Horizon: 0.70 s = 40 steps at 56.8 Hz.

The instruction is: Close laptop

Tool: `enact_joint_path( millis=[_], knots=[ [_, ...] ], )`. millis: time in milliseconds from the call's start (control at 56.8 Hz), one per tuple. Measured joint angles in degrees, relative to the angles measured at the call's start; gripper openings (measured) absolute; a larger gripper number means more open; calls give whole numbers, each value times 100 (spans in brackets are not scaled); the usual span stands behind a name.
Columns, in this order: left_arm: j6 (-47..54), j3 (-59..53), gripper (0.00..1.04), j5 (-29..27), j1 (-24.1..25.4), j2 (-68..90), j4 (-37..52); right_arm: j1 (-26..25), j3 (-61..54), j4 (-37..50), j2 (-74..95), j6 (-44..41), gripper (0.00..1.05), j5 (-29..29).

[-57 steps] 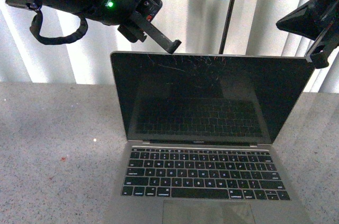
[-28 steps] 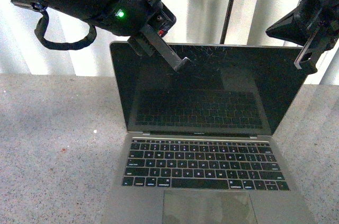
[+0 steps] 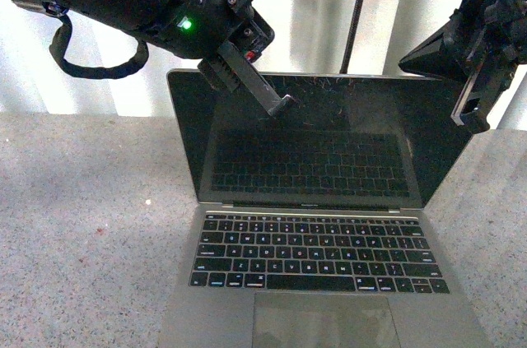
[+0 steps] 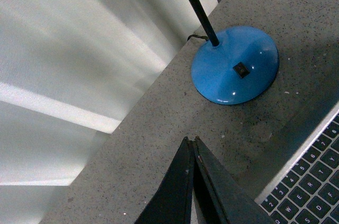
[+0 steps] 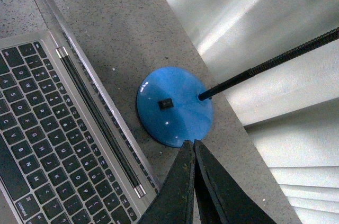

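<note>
The laptop (image 3: pixel 313 167) stands open on the table (image 3: pixel 82 225), keyboard toward the robot and lid raised, the dark scratched screen facing the front camera. It sits under and between the two arms. The lid's top edge runs just beneath the left gripper (image 3: pixel 280 103), whose tip overlaps the upper screen. The lid's upper corner on the robot's right lies just beside the tip of the right gripper (image 3: pixel 468 118).

Both grippers are closed on nothing — in the wrist views the left fingers (image 4: pixel 175 192) and the right fingers (image 5: pixel 177 192) each meet in a single seam.

Over the last second both arms have come down and inward. The left tip was above the top edge and now crosses in front of the glass. The right tip hung clear of the corner and is now level with it. The lid's top edge also looks a little closer to the hinge in the front view, which I read as the lid starting to tip toward the keyboard, though the shift is slight. Whether either tip actually touches the lid cannot be told.

So the closing has barely begun: the lid is still wide open, with the arms placed to press it forward and down.

Beyond both sets of fingertips, the blue lamp base (image 4: pixel 228 70) sits on the table behind the hinge, apart from the laptop.
</note>
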Motion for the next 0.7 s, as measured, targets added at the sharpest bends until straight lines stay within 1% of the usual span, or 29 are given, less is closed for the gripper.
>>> enact_joint_path(
  millis=[211,405,704],
  knots=[
    [50,-68,4,101,-11,-101,-249,0,-90,-146,-92,-125,3,0],
    [61,-199,4,76,-42,-227,-417,33,-98,-389,-131,-232,3,4],
    [59,-584,4,17,-57,-319,-317,192,-387,-496,-186,-472,3,50]
  ],
)
